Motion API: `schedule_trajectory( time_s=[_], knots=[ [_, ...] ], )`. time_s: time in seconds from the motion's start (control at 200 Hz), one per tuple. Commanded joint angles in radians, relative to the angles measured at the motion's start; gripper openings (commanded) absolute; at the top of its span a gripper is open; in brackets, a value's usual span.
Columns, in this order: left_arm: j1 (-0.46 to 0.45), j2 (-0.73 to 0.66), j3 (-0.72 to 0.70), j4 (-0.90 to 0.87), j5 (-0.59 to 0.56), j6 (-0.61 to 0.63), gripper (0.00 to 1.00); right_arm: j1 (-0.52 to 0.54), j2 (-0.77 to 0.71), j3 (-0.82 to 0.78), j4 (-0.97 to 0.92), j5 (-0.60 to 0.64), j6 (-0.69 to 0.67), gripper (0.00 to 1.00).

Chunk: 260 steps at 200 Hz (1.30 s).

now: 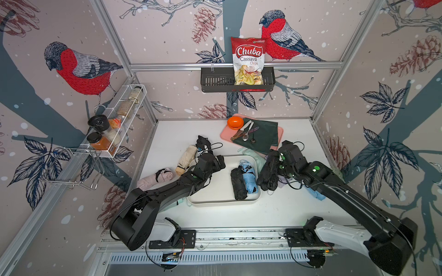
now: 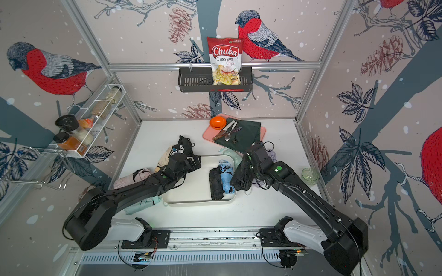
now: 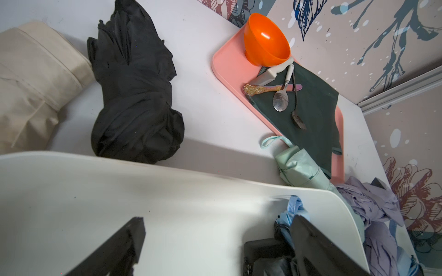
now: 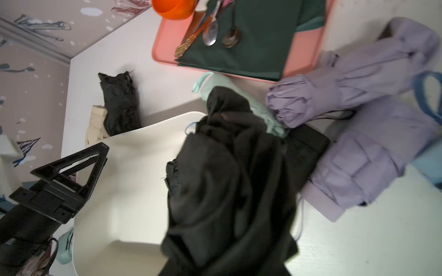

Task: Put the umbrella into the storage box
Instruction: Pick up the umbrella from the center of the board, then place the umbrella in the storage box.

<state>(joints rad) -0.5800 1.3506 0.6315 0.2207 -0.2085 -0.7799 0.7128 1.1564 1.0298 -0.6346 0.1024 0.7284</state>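
Observation:
The cream-white storage box (image 1: 222, 202) lies mid-table, and in its right half a black umbrella (image 1: 238, 184) lies beside a light blue one (image 1: 248, 176). My right gripper (image 1: 275, 165) is shut on another folded black umbrella (image 1: 269, 175), which hangs over the box's right rim. That umbrella (image 4: 227, 179) fills the right wrist view and hides the jaws. My left gripper (image 1: 220, 162) stands open over the box's back left part, with bare box floor (image 3: 119, 191) between its fingers (image 3: 129, 243). Loose umbrellas lie around the box: black (image 1: 203, 143), cream (image 1: 187, 159), pink (image 1: 155, 178), mint (image 1: 251, 155) and lavender (image 4: 358, 143).
A pink tray (image 1: 224, 133) at the back holds an orange bowl (image 1: 235, 122), a green cloth and cutlery. A black wall basket (image 1: 215, 81) carries a chip bag (image 1: 248, 59). A wire spice rack (image 1: 114, 124) hangs on the left wall. A green glass (image 2: 309, 175) stands by the right wall.

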Motion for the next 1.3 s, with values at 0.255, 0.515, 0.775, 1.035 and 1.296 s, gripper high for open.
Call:
schedule_trajectory(
  time_s=[0.255,0.515,0.775,1.035,1.296],
  knots=[
    [0.102,-0.149,-0.067,-0.065,0.018,-0.036,0.98,0.150,0.365,0.261,0.095,-0.035,-0.130,0.24],
    [0.140,-0.209,-0.092,-0.114,0.007,-0.024,0.98,0.230,0.558,0.396,0.097,-0.089,-0.151,0.24],
    [0.160,-0.238,-0.106,-0.148,0.009,-0.012,0.98,0.275,0.651,0.435,0.103,-0.134,-0.130,0.24],
    [0.166,-0.252,-0.124,-0.140,0.019,-0.001,0.98,0.315,0.699,0.425,0.116,-0.142,-0.097,0.24],
    [0.167,-0.226,-0.134,-0.110,0.054,-0.001,0.98,0.318,0.718,0.379,0.144,-0.136,-0.054,0.25]
  ],
)
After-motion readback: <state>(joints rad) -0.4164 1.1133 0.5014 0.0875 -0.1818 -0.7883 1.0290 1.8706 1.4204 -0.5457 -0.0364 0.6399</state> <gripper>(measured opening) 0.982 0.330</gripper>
